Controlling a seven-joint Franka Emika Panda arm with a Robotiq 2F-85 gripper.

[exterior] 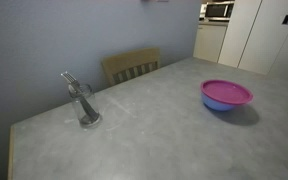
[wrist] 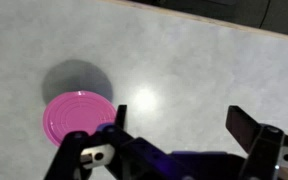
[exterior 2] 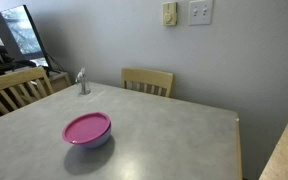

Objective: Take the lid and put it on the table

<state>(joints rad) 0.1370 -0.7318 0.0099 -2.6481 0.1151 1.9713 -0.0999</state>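
Note:
The magenta-pink lid [exterior: 227, 92] sits on top of the blue-violet bowl [exterior: 224, 104] on the grey speckled table [exterior: 154, 120]. Both exterior views show it; in one it is at the left centre [exterior 2: 87, 127] over the bowl [exterior 2: 92, 143]. In the wrist view the lid [wrist: 76, 115] lies at the lower left, seen from above. My gripper [wrist: 179, 122] is open and empty, high above the table, with the lid to the left of its fingers. The arm does not show in either exterior view.
A clear glass holding metal cutlery [exterior: 86, 105] stands near the table's far edge, also seen in an exterior view [exterior 2: 83, 82]. Wooden chairs [exterior 2: 147, 80] [exterior 2: 17, 88] stand at the table's sides. The table's light wood edge [wrist: 224, 20] runs across the top of the wrist view.

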